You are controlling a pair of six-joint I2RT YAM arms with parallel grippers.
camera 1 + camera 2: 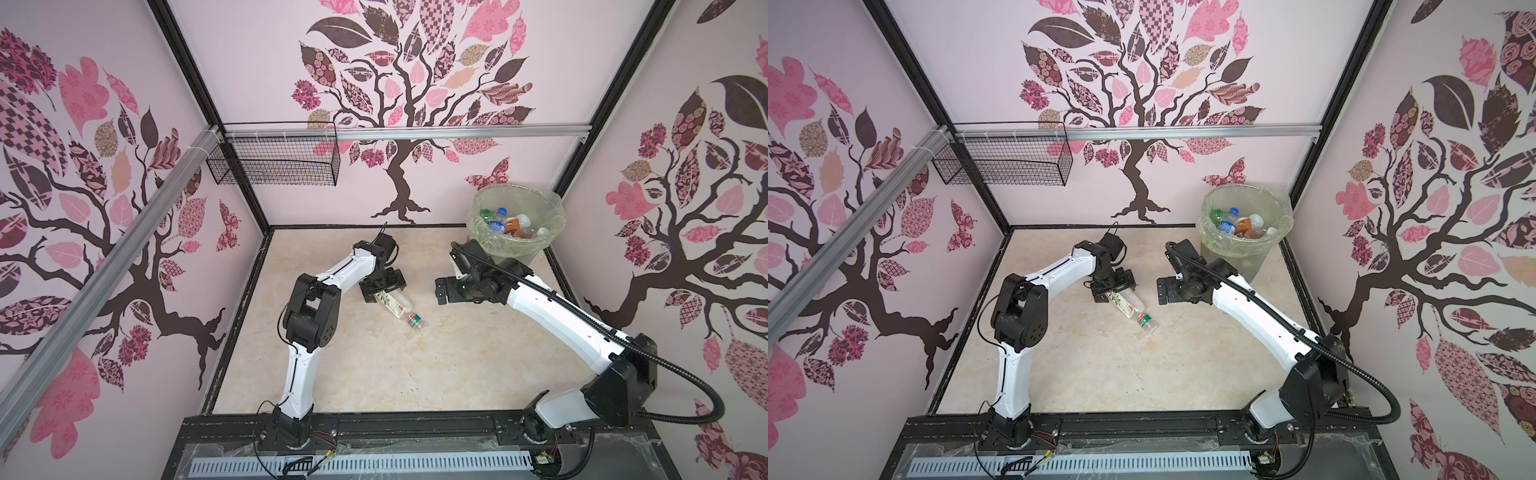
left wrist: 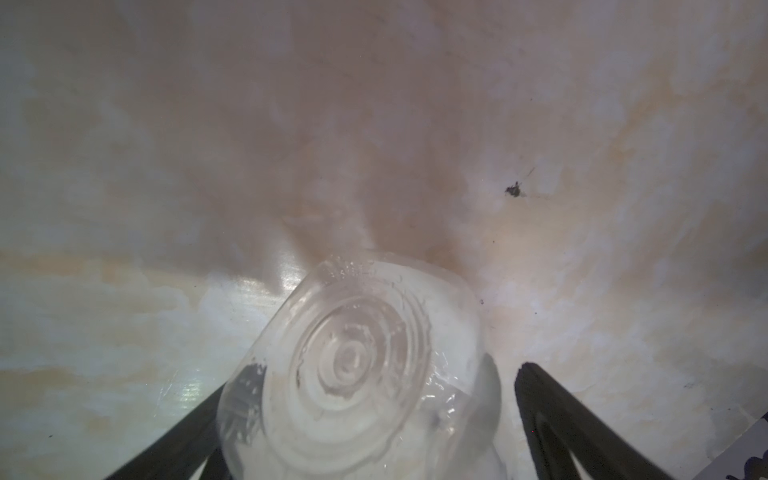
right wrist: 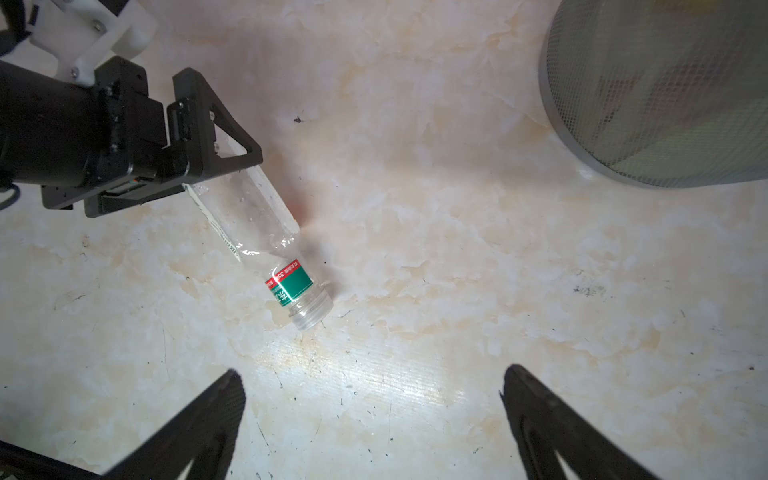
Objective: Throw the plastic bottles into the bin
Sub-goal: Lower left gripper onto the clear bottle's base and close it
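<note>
The beige marbled tabletop (image 1: 374, 374) sits inside pink walls (image 1: 257, 83) printed with trees. My left gripper (image 1: 384, 291) stands wide open around the base end of a clear plastic bottle (image 1: 399, 309) with a green and red neck label, lying on its side mid-tabletop. My right gripper (image 1: 441, 291), wide open and empty, hovers near it. The round grey mesh bin (image 3: 665, 104), in the far right corner, holds several other bottles (image 1: 509, 222).

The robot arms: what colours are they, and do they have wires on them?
Both arms are white shells with chunky black joints. The left arm has a thin black wire along it; the right arm carries a thick ribbed black hose. The left gripper and right gripper are black, each with two triangle-shaped fingers with cut-out middles.
</note>
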